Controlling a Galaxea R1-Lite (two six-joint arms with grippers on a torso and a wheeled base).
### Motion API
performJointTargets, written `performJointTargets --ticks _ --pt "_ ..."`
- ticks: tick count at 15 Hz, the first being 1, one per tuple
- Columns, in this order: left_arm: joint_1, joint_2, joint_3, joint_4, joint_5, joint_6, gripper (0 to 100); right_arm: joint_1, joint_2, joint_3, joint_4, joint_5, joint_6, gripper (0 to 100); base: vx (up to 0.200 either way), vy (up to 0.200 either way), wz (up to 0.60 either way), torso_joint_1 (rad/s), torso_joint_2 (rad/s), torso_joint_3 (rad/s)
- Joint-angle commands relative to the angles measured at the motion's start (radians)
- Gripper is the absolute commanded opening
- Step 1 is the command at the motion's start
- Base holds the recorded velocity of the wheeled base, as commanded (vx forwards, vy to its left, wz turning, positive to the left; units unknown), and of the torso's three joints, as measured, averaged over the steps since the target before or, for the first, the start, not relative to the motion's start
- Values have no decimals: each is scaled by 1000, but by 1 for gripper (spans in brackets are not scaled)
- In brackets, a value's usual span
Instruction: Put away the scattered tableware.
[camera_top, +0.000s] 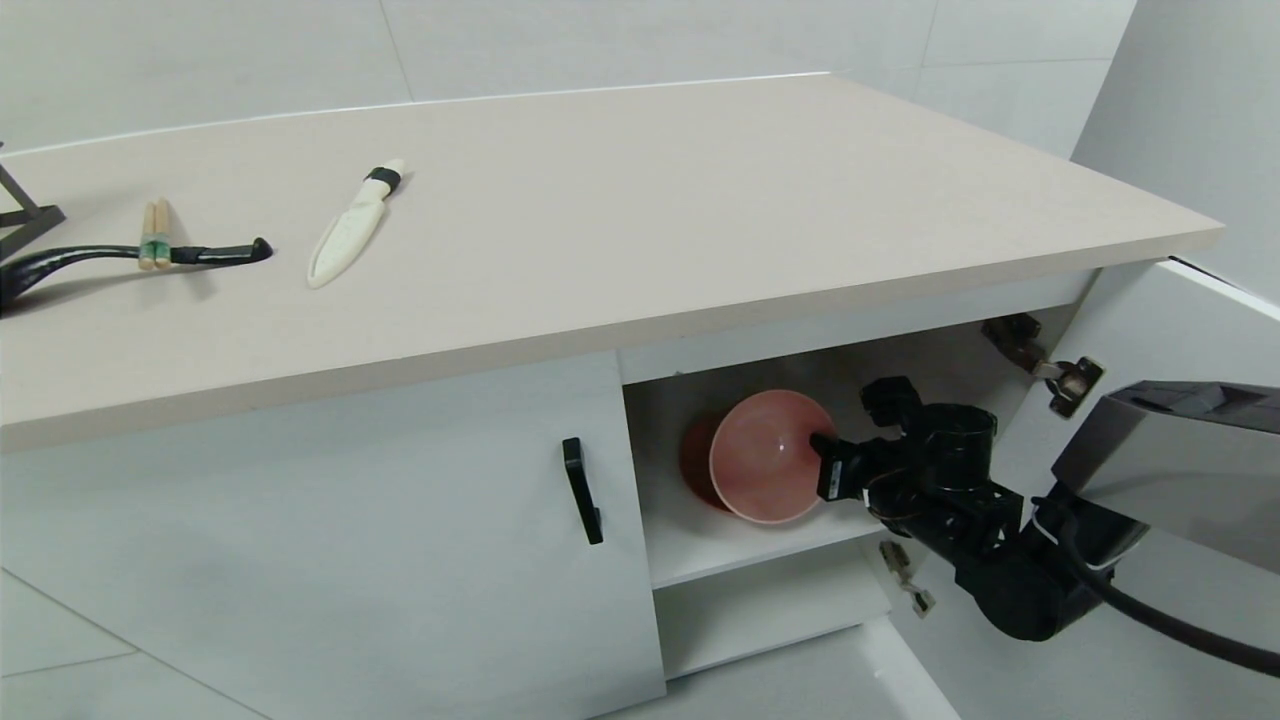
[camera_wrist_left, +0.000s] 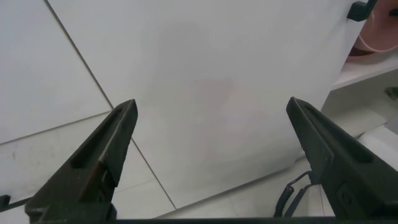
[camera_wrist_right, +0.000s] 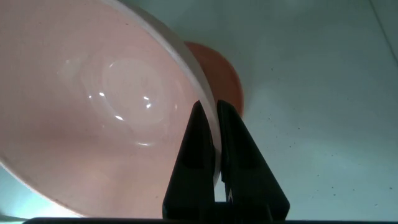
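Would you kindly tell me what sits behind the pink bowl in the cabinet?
An orange-red item peeks out behind the bowl; the bowl covers most of it, so its shape is unclear.

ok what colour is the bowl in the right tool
The bowl is pale pink, clearest in the right wrist view.

The right arm is matte black and knobbly, with a silver-grey boxy housing and a thick black cable; both sets of jaws are dark, tapered wedges.
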Motion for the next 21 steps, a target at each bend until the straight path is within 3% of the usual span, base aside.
performJointTargets --ticks 1,10,11,20,21 --pt "0 2 0 -1 0 0 100 -1 11 -2 -1 0 0 0 0 0 0 0 0 0" --pt "0 2 0 -1 22 0 100 2 28 -11 -13 0 -31 0 0 0 0 0 0 0" --pt "0 2 0 -1 22 0 100 2 28 -11 -13 0 -31 100 0 0 0 0 0 0" --pt "-1 2 0 -1 20 -5 100 41 -43 15 -47 2 -34 100 0 0 0 0 0 0" --pt "0 2 0 -1 20 -5 100 72 -119 70 -49 2 -52 100 0 0 0 0 0 0"
